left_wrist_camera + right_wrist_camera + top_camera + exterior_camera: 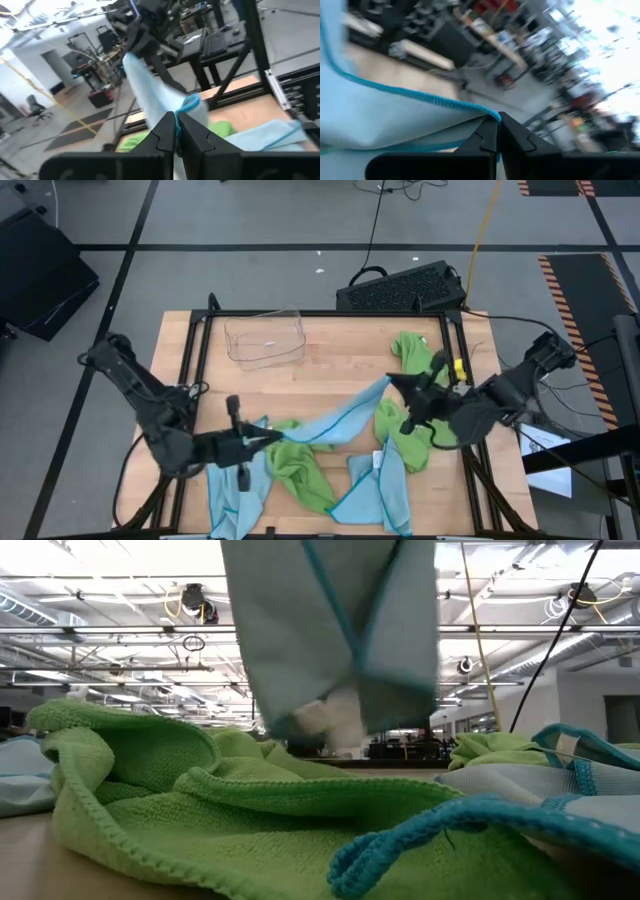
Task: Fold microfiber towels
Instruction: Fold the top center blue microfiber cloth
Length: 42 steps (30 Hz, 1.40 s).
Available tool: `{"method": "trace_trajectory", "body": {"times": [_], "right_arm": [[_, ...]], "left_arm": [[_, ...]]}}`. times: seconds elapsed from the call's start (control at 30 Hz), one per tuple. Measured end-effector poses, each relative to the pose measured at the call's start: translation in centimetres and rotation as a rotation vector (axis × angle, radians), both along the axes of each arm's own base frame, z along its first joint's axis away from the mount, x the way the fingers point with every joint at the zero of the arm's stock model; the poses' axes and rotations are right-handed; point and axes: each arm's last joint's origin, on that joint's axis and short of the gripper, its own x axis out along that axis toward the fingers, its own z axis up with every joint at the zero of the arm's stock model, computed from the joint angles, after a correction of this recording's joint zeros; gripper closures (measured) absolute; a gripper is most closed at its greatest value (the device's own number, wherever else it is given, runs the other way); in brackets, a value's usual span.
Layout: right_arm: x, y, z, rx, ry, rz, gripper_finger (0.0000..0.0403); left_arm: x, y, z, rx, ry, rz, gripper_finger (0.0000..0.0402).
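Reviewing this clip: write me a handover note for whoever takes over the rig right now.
Left claw: shut on one corner of a light blue microfiber towel.
Right claw: shut on the opposite corner of the same towel, which is stretched between the two above the table.
On the wooden table: a lime green microfiber towel crumpled at the front centre, two more green ones on the right, more blue towels at the front. The clear plastic tray stands at the back left.
Done: no folded towel is visible.
Left: fold the held towel, then the others.
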Motion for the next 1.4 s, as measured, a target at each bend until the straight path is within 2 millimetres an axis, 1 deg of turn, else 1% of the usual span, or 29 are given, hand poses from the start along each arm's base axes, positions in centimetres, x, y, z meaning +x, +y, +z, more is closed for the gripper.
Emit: {"method": "trace_trajectory", "body": {"times": [0.1, 0.17, 0.23, 0.27, 0.33, 0.4, 0.47, 0.57, 0.67, 0.8, 0.9, 1.0, 1.1, 1.2, 1.3, 1.4], "right_arm": [[0.1, 0.1, 1.1, -0.082, -0.026, -0.058, 0.0399], [0.2, 0.1, 1.5, -0.088, -0.048, -0.080, 0.0399], [0.3, 0.1, 1.6, -0.057, -0.078, -0.077, 0.0399], [0.3, 0.3, 1.4, -0.042, -0.087, -0.070, 0.0399], [0.2, 1.1, 0.8, -0.020, -0.091, -0.034, 0.0399], [0.0, 2.0, 0.4, 0.005, -0.114, -0.011, 0.0399], [-0.3, 2.8, 0.7, 0.037, -0.169, -0.023, 0.0399], [-0.8, 4.5, 1.5, 0.050, -0.224, -0.042, 0.0399], [-1.0, 6.6, 1.9, 0.026, -0.224, -0.103, 0.0399], [-2.1, 8.8, 2.5, 0.035, -0.222, -0.038, 0.0399], [-2.2, 9.6, 2.1, 0.027, -0.214, -0.013, 0.0399], [-2.1, 9.9, 1.4, 0.012, -0.204, -0.010, 0.0399], [-1.5, 9.5, 0.7, 0.014, -0.207, -0.035, 0.0399], [-1.2, 9.0, -0.1, 0.011, -0.207, -0.043, 0.0399], [-0.5, 8.1, -1.4, 0.047, -0.234, 0.036, 0.0399], [0.4, 7.5, -3.2, 0.116, -0.252, 0.186, 0.0399]], "left_arm": [[-1.4, 1.5, 0.5, 0.041, 0.023, 0.120, 0.0395], [-2.1, 2.6, 0.7, 0.030, 0.034, 0.197, 0.0394], [-2.3, 3.3, 0.7, -0.049, 0.036, 0.183, 0.0387], [-2.3, 3.3, 0.6, -0.101, 0.042, 0.133, 0.0384], [-2.1, 2.8, 0.4, -0.167, 0.065, 0.003, 0.0382], [-1.8, 1.8, 0.4, -0.189, 0.069, -0.113, 0.0383], [-1.5, 0.8, 0.6, -0.181, 0.039, -0.177, 0.0391], [-1.5, -0.3, 1.2, -0.169, -0.032, -0.221, 0.0395], [-2.0, -0.8, 1.9, -0.191, -0.090, -0.253, 0.0388], [-2.7, -1.4, 3.0, -0.178, -0.146, -0.288, 0.0395], [-3.4, -1.3, 4.5, -0.181, -0.162, -0.282, 0.0394], [-3.5, -1.1, 4.7, -0.165, -0.141, -0.245, 0.0390], [-3.4, -0.9, 3.9, -0.104, -0.091, -0.113, 0.0395], [-3.5, -0.5, 3.4, -0.100, -0.058, -0.021, 0.0395], [-3.5, -0.6, 2.8, -0.135, -0.023, -0.039, 0.0389], [-3.4, -0.7, 2.3, -0.193, 0.016, -0.111, 0.0390]]}}
